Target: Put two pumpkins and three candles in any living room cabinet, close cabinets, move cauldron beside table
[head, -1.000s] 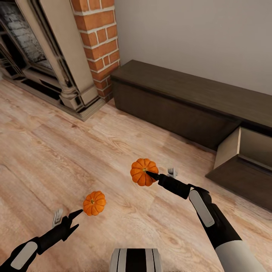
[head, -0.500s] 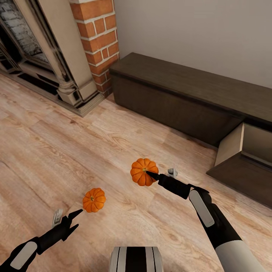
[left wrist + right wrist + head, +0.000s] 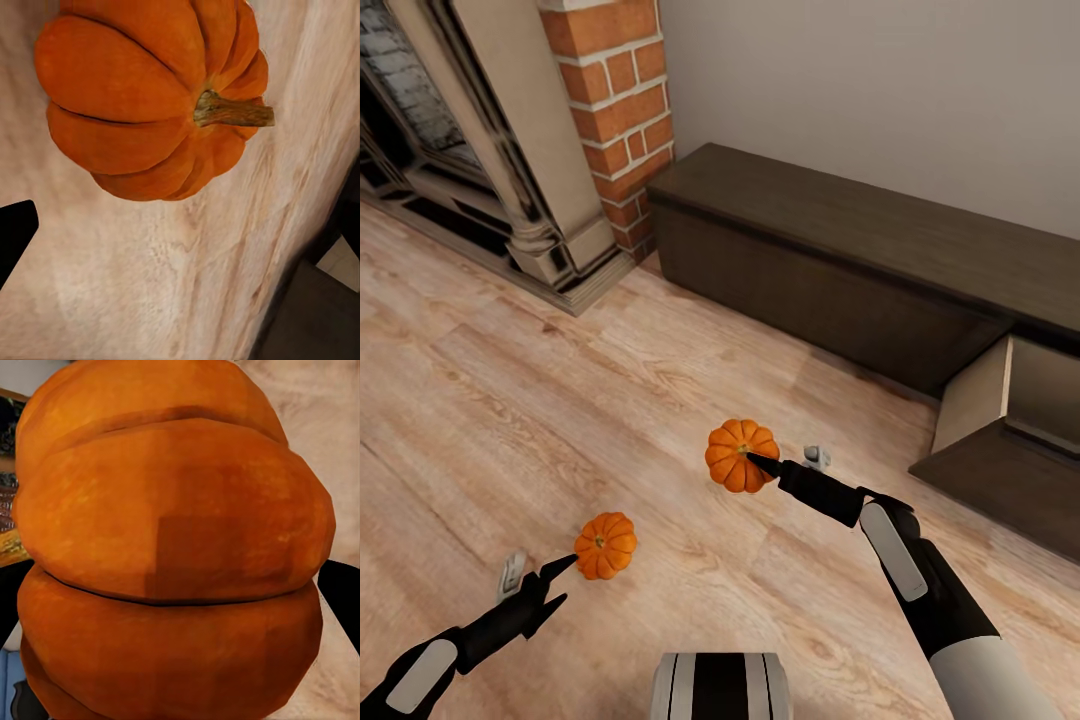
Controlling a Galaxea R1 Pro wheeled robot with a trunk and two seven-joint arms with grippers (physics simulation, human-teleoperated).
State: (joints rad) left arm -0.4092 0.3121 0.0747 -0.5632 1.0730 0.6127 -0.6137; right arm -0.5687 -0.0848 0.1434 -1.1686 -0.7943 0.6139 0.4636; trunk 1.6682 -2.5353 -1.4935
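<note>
Unlabelled pumpkin in right tool

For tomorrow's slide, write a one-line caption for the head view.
Right gripper holds one pumpkin; left gripper nears another pumpkin on the floor.

A light wood plank floor with visible grain spreads across most of the scene. At the upper left stands a stone-coloured fireplace surround with a moulded column and stepped base resting on the floor; its dark opening shows grey brick inside. Just beside the surround, a red brick chimney with pale mortar lines rises from the floor to the top edge. A plain pale wall fills the upper right, meeting the chimney at its right side.
</note>
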